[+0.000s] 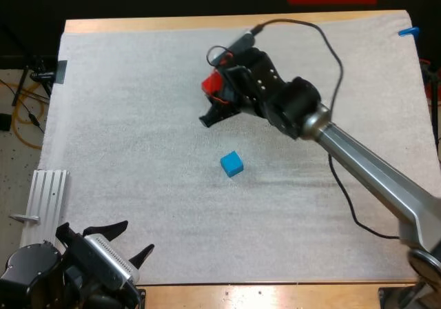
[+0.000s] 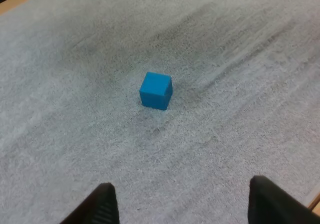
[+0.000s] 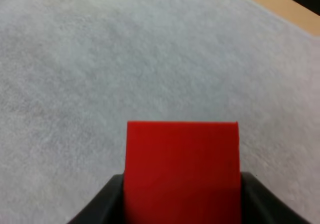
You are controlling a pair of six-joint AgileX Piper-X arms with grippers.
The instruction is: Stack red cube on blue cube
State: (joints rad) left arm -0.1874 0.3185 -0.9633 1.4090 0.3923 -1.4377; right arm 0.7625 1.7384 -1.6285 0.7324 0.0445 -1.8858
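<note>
The red cube (image 1: 212,83) hangs above the mat in the middle of the table's far half, held in my right gripper (image 1: 211,102), whose black fingers press on its two sides. Up close the red cube (image 3: 182,171) sits between those fingers (image 3: 100,206). The blue cube (image 1: 232,163) rests on the white mat near the centre, nearer to me and slightly right of the red one. My left gripper (image 1: 117,243) stays high at the near left corner, open, with the blue cube (image 2: 156,90) well ahead of its spread fingertips (image 2: 102,204).
A ribbed metal block (image 1: 45,195) lies at the mat's left edge near my left arm. The right arm's grey link (image 1: 375,174) crosses the right side of the table. A black cable (image 1: 337,67) loops over the far right of the mat.
</note>
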